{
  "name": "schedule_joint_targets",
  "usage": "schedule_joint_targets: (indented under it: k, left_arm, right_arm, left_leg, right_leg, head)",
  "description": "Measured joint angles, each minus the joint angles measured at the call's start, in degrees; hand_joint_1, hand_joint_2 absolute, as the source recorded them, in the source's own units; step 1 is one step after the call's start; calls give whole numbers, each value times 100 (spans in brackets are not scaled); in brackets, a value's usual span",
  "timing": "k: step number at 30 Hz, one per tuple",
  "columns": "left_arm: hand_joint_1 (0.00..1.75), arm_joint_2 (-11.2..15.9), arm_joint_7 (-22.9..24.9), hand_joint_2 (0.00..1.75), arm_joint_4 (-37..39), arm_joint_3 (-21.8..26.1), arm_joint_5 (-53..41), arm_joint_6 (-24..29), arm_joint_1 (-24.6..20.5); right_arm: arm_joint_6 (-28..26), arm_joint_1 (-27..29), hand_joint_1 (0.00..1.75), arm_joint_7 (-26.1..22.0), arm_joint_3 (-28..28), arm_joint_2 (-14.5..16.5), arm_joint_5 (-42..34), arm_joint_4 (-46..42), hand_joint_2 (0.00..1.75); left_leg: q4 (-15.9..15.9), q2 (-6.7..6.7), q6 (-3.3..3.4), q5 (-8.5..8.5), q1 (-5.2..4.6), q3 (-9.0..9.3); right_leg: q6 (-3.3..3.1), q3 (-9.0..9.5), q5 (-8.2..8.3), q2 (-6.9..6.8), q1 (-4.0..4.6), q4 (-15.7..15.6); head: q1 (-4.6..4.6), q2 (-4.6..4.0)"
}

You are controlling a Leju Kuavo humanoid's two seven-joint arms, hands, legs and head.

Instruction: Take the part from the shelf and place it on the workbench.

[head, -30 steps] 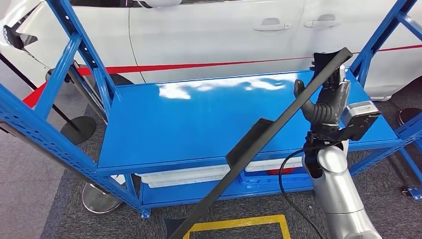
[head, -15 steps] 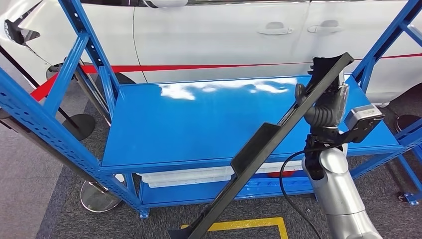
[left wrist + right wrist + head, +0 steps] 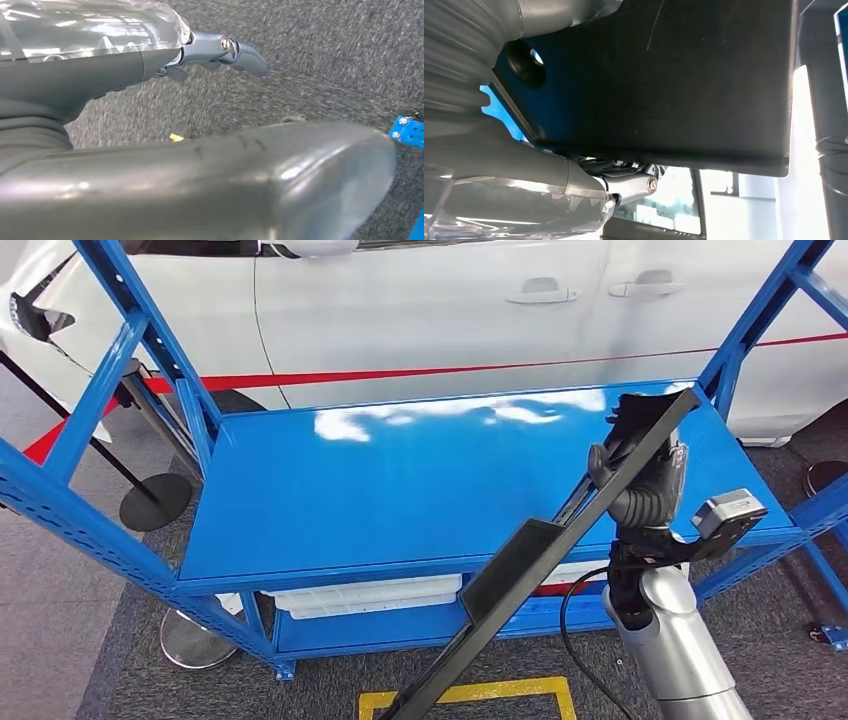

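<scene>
The part (image 3: 520, 558) is a long black bar with a flat black plate partway along it. It slants from the shelf's right rear down past the front edge toward the floor. My right hand (image 3: 645, 475) grips the bar near its upper end, above the right side of the blue shelf board (image 3: 400, 490). In the right wrist view the part's dark plate (image 3: 664, 75) lies close against that hand (image 3: 539, 170). My left hand (image 3: 125, 75) hangs over grey carpet with its fingers (image 3: 235, 50) stretched out and nothing in it.
A white car (image 3: 430, 310) stands right behind the shelf. Blue uprights (image 3: 150, 350) frame both sides. White trays (image 3: 370, 595) sit on the lower level. Round stanchion bases (image 3: 155, 502) stand at the left, and a yellow floor marking (image 3: 470, 695) lies in front.
My right hand and the part have dropped a little and come closer to the shelf's front edge. The view has swayed slightly sideways and back.
</scene>
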Motion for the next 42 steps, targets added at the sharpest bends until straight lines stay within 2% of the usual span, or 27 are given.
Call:
schedule_joint_targets:
  k: [2, 3, 4, 5, 7, 9, 11, 13, 15, 17, 18, 19, 20, 22, 24, 25, 28, 29, 31, 33, 34, 35, 36, 38, 39, 40, 42]
  left_arm:
    - [0, -1, 5, 0, 0, 0, -21, 9, 0]
    - [0, -2, 9, 0, 0, 1, -29, 10, 2]
    - [0, -1, 13, 0, 0, 2, -32, 11, 4]
    - [0, -1, 16, 0, 0, 3, -32, 11, 5]
    - [0, 11, 25, 0, 0, 8, -32, 4, -4]
    - [0, 24, 40, 0, 0, 14, -32, -8, -19]
    - [0, 29, 52, 0, 0, 24, -31, -14, -23]
    - [0, 32, 57, 0, 0, 33, -26, -16, -21]
    - [0, 32, 64, 0, 0, 38, -19, -18, -22]
    - [0, 32, 73, 0, 0, 43, -12, -19, -22]
    - [0, 32, 76, 0, 0, 45, -8, -19, -21]
    - [0, 31, 81, 0, 0, 48, -4, -19, -19]
    - [0, 29, 85, 0, 0, 52, -1, -19, -16]
    - [0, 23, 91, 0, 0, 64, 1, -19, -14]
    - [0, 21, 98, 0, 0, 78, 3, -15, -10]
    - [0, 21, 102, 0, 0, 85, 4, -14, -4]
    - [0, 22, 107, 0, 0, 110, 10, -13, 2]
    - [0, 24, 107, 0, 0, 119, 11, -13, 2]
    - [0, 26, 107, 0, 0, 130, 12, -13, 2]
    - [0, 25, 107, 0, 0, 132, 14, -13, 2]
    - [0, 25, 107, 0, 0, 133, 15, -13, 2]
    - [0, 25, 107, 0, 0, 134, 16, -13, 1]
    - [0, 25, 107, 0, 0, 136, 16, -13, 0]
    - [0, 37, 109, 0, -1, 138, 16, -14, -4]
    - [0, 41, 112, 0, 0, 138, 12, -15, -6]
    - [0, 45, 122, 0, 1, 139, 8, -17, -7]
    - [0, 43, 151, 0, 2, 139, -5, -19, -13]
  right_arm:
    - [57, 102, 175, -54, 42, 29, 47, -48, 175]
    - [76, 154, 175, -75, 64, 46, 81, -71, 175]
    - [89, 200, 175, -96, 85, 63, 120, -99, 175]
    - [104, 244, 175, -116, 108, 83, 158, -136, 175]
    - [130, 318, 175, -159, 147, 117, 243, -237, 175]
    - [143, 378, 175, -209, 164, 148, 340, -351, 175]
    - [144, 442, 175, -239, 179, 181, 429, -451, 175]
    - [146, 509, 175, -245, 195, 210, 482, -542, 175]
    - [148, 558, 175, -251, 198, 226, 503, -616, 175]
    - [148, 617, 175, -252, 199, 249, 510, -664, 175]
    - [148, 653, 175, -252, 200, 263, 512, -679, 175]
    - [148, 684, 175, -252, 202, 276, 512, -688, 175]
    - [148, 704, 175, -252, 203, 286, 513, -698, 175]
    - [149, 717, 175, -252, 202, 300, 514, -737, 175]
    - [171, 725, 175, -253, 201, 322, 503, -791, 175]
    - [195, 732, 175, -254, 199, 338, 491, -816, 175]
    - [275, 769, 175, -253, 188, 392, 465, -871, 175]
    - [291, 778, 175, -252, 185, 411, 464, -884, 175]
    - [305, 793, 175, -252, 182, 446, 463, -899, 175]
    - [308, 819, 175, -252, 180, 468, 462, -904, 175]
    - [309, 835, 175, -252, 180, 478, 462, -904, 175]
    - [309, 849, 175, -252, 179, 484, 461, -905, 175]
    - [312, 858, 175, -252, 175, 489, 461, -907, 175]
    - [327, 871, 175, -259, 162, 505, 470, -921, 175]
    - [335, 882, 175, -266, 151, 512, 478, -928, 175]
    - [340, 901, 175, -279, 139, 520, 489, -936, 175]
    - [342, 986, 175, -304, 89, 539, 514, -960, 175]
  left_leg:
    - [781, 3, -4, -410, -2, -312]
    - [1057, 2, 2, -515, -4, -412]
    - [1103, 2, 21, -501, -10, -400]
    - [914, 2, 55, -388, -23, -268]
    - [84, 4, 170, -79, -71, 218]
    - [-501, 25, 236, 84, -122, 531]
    - [-602, 41, 245, 138, -156, 555]
    - [-678, 50, 280, 243, -129, 555]
    - [-748, 69, 322, 363, -93, 512]
    - [-738, 76, 339, 438, -98, 402]
    - [-724, 77, 332, 466, -97, 344]
    - [-705, 78, 321, 491, -94, 290]
    - [-681, 78, 307, 508, -88, 242]
    - [-614, 111, 275, 523, -75, 163]
    - [-551, 148, 222, 527, -83, 121]
    - [-532, 163, 190, 534, -92, 113]
    - [-497, 227, 82, 515, -92, 92]
    - [-399, 211, 49, 408, -86, 48]
    - [153, 127, 8, -24, -71, -164]
    - [912, 87, 8, -434, -69, -422]
    - [1110, 83, 21, -496, -70, -459]
    - [1077, 75, 48, -441, -73, -382]
    - [811, 46, 88, -298, -82, -191]
    - [-53, -185, 204, -12, -103, 346]
    - [-377, -309, 237, 73, -114, 535]
    - [-573, -403, 255, 105, -129, 643]
    - [-663, -372, 254, 157, -151, 663]
  right_leg:
    - [-57, -44, 24, -14, 38, 2]
    - [-76, -69, 40, -17, 62, 3]
    - [-89, -91, 57, -18, 85, 5]
    - [-96, -109, 75, -15, 108, 6]
    - [-89, -126, 111, -13, 139, 9]
    - [-50, -131, 148, -18, 146, 12]
    - [20, -132, 196, -30, 129, -4]
    - [97, -147, 174, -30, 114, 14]
    - [160, -281, -150, -18, 103, 349]
    - [216, -537, -643, -13, 77, 1081]
    - [243, -622, -792, -14, 61, 1396]
    - [266, -615, -828, -15, 43, 1529]
    - [285, -491, -756, -17, 26, 1431]
    - [311, 19, -513, -107, 1, 686]
    - [252, 369, -370, -231, 35, 104]
    - [198, 406, -369, -259, 59, 8]
    - [23, 328, -286, -143, 65, -2]
    - [-32, 299, -248, -105, 57, -14]
    - [-113, 216, -167, -28, 62, -21]
    - [-141, 105, -88, 78, 93, -11]
    - [-143, 52, -50, 135, 111, -7]
    - [-140, 7, -13, 199, 128, -3]
    - [-136, -29, 21, 264, 145, -1]
    - [-112, -83, 90, 387, 159, -2]
    - [-87, -101, 124, 440, 149, -6]
    - [-53, -116, 157, 489, 131, -12]
    - [38, -138, 229, 597, 105, -43]
  head:
    - [1, 0]
    - [1, 0]
    - [1, 0]
    - [1, 0]
    - [1, 0]
    - [2, 0]
    - [2, 0]
    - [2, 0]
    - [3, 0]
    - [4, 0]
    - [5, 0]
    - [5, 0]
    - [5, 0]
    - [5, 0]
    - [4, 0]
    - [3, 0]
    - [3, 0]
    - [3, 0]
    - [3, 0]
    - [3, 0]
    - [3, 0]
    - [3, 0]
    - [3, 0]
    - [3, 0]
    - [3, 0]
    - [2, 0]
    - [1, 0]
